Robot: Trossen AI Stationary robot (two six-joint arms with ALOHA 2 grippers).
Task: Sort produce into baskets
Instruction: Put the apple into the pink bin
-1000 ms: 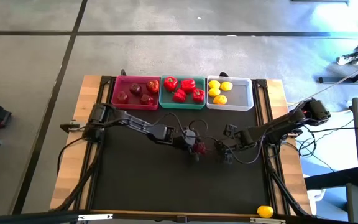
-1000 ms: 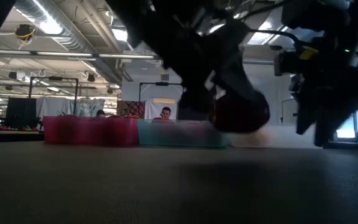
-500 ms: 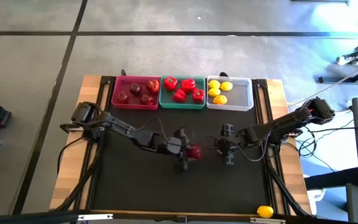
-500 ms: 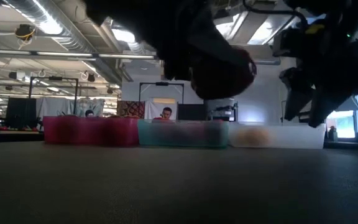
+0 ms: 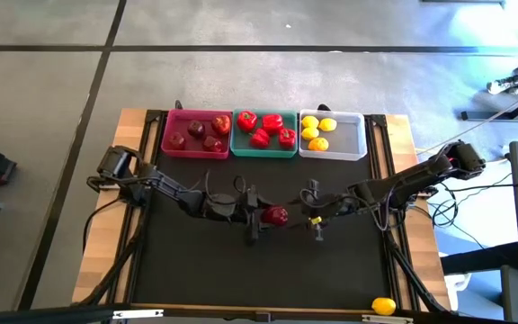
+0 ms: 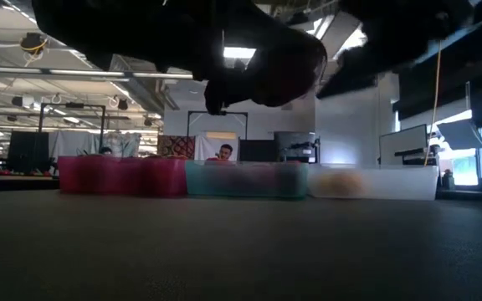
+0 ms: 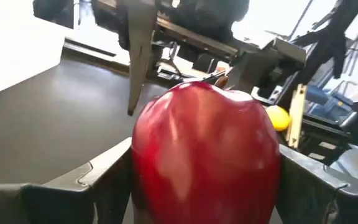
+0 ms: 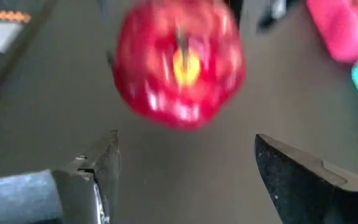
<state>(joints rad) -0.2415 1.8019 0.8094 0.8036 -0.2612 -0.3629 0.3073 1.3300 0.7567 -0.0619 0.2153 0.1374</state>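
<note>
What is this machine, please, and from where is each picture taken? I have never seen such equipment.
It is a robot with two dark arms at a table. One picture looks down from above, one looks level across the table, and two come from cameras on the wrists. The left gripper holds a red apple above the table; the right gripper faces it, jaws open and empty. At the back stand a pink basket, a teal basket and a pale basket with produce. One lemon lies at the near edge.

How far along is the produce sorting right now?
Mostly done: apples fill the pink basket, peppers the teal basket, lemons the white basket. In hand: the left claw holds an apple mid-table, with the open right claw facing it. Left: one lemon at the table's near edge.
</note>
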